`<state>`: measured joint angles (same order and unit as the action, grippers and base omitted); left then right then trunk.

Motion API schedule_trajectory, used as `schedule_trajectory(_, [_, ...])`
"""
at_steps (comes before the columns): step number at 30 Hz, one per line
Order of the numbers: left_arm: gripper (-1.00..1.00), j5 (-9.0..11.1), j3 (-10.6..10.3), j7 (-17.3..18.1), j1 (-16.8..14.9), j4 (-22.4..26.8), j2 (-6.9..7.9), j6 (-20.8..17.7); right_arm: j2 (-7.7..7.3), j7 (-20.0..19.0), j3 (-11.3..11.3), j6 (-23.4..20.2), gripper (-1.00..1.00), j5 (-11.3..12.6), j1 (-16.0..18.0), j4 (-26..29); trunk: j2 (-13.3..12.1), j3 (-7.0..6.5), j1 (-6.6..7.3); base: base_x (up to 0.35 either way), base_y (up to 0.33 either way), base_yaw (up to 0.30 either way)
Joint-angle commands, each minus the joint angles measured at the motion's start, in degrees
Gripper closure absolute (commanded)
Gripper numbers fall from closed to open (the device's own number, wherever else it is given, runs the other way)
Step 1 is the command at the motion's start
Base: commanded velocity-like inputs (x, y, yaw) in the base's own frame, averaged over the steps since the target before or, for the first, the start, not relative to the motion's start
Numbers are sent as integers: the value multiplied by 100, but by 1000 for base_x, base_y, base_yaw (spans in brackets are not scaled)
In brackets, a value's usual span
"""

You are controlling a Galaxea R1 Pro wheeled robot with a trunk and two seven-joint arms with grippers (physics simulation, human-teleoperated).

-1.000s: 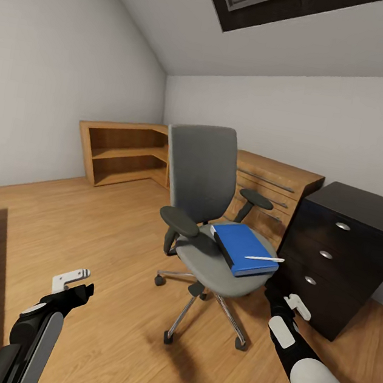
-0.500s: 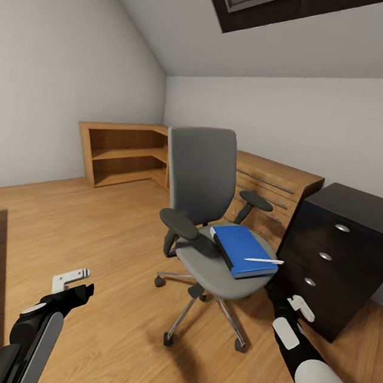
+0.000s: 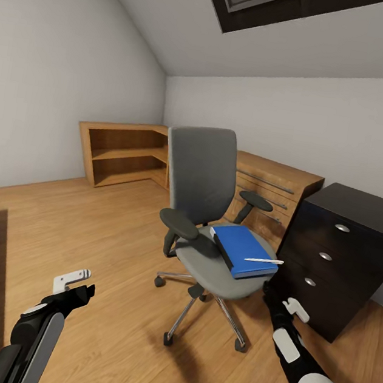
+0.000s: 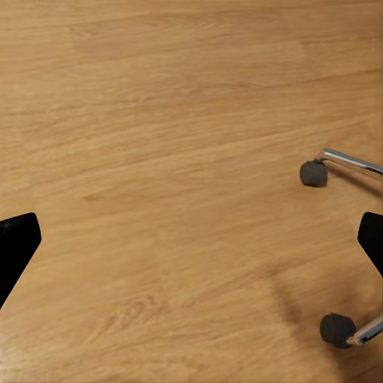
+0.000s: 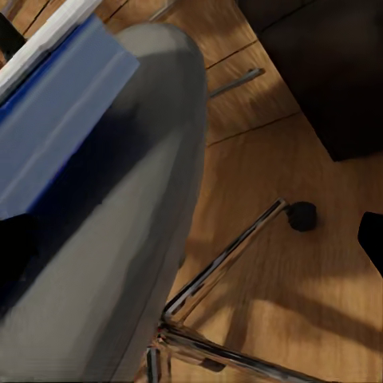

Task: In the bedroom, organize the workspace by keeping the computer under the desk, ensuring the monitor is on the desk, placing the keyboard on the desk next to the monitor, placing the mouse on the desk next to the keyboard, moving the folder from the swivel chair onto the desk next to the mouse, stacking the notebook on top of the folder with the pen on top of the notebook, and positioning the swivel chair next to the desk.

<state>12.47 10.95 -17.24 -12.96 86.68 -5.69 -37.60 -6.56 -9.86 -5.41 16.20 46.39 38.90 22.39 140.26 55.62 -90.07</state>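
We see the glossy blue folder [image 3: 243, 249] with slim white pen [image 3: 264, 260] at the padded grey swivel chair's [image 3: 201, 174] seat edge, both grippers [image 3: 71, 280] [image 3: 292, 308] spread wide, empty.

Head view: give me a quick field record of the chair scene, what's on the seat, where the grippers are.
chair: swivel chair upright on the wood floor, beside the black drawer unit
on seat: folder lying flat, near the front edge
on folder: pen lying across its near end
left gripper: low over bare floor, jaws open, holding nothing
right gripper: below the seat's front edge, near the drawer unit, jaws open, holding nothing
background: light-wood shelf unit along the wall
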Motion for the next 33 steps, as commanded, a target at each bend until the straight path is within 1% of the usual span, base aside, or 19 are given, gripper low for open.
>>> schedule_trajectory(1, [-100, 62, 4, -42, -4, 7, -3, -19, 6, -77, -12, 74, -100, 65, -57, 95, 2, 5, 1, 0, 0, 0])
schedule_trajectory(2, [-100, 62, 4, -42, -3, 5, -3, -19, 13, -94, -12, 159, -100, 68, -184, 304, 2, 5, 1, 0, 0, 0])
schedule_trajectory(3, [-100, 62, 4, -42, -4, 2, -3, -19, 15, -98, -12, 180, -100, 69, -243, 395, 2, 5, 1, 0, 0, 0])
schedule_trajectory(5, [-100, 63, 4, -42, -2, 0, -3, -19, 28, -97, -13, 228, -100, 71, -533, 870, 2, 5, 1, 0, 0, 0])
schedule_trajectory(7, [-100, 63, 4, -42, -2, -3, -4, -19, 33, -93, -13, 236, -100, 71, -686, 1138, 2, 5, 1, 0, 0, 0])
schedule_trajectory(8, [-100, 63, 4, -42, -3, -14, -5, -19, 39, -87, -11, 236, -100, 72, -831, 1398, 2, 5, 1, 0, 0, 0])
schedule_trajectory(10, [-100, 61, 4, -42, -3, -39, -7, -19, 44, -67, -8, 231, -100, 76, -1013, 1721, 2, 5, 1, 0, 0, 0])
schedule_trajectory(12, [-100, 59, 2, -42, -2, -59, -10, -17, 53, -42, -4, 223, -100, 81, -1163, 1961, 2, 5, 1, 0, 0, 0])
schedule_trajectory(14, [-100, 57, -6, -42, -4, -68, -11, -17, 57, -32, 2, 163, -100, 87, -1235, 2070, 2, 5, 1, 0, 0, 0])
schedule_trajectory(18, [-100, 55, -6, -42, -3, -72, -11, -18, 58, -43, 11, -212, -100, 89, -1263, 2110, 2, 5, 1, 0, 0, 0])
schedule_trajectory(20, [-100, 54, -10, -42, -4, -72, -11, -19, 63, -63, 18, -557, -100, 94, -1268, 2116, 2, 5, 1, 0, 0, 0])
schedule_trajectory(21, [-100, 57, -13, -42, -4, -73, -11, -19, 69, -80, 21, -960, -100, 105, -1270, 2114, 2, 5, 1, 0, 0, 0])
schedule_trajectory(25, [-100, 55, -12, -42, -5, -73, -11, -19, 99, -154, 32, -1318, -100, 114, -1270, 2112, 2, 5, 1, 0, 0, 0])
schedule_trajectory(26, [-100, 57, -13, -42, -5, -73, -11, -19, 121, -191, 33, -1369, -100, 114, -1271, 2112, 2, 5, 1, 0, 0, 0])
schedule_trajectory(30, [-100, 60, -10, -42, -1, -73, -11, -19, 391, -703, 28, -1687, -100, 93, -1271, 2121, 2, 5, 1, 0, 0, 0])
schedule_trajectory(33, [-100, 62, -12, -42, -4, -73, -11, -19, 442, -819, 36, -1727, -100, 78, -1271, 2127, 2, 5, 1, 0, 0, 0])
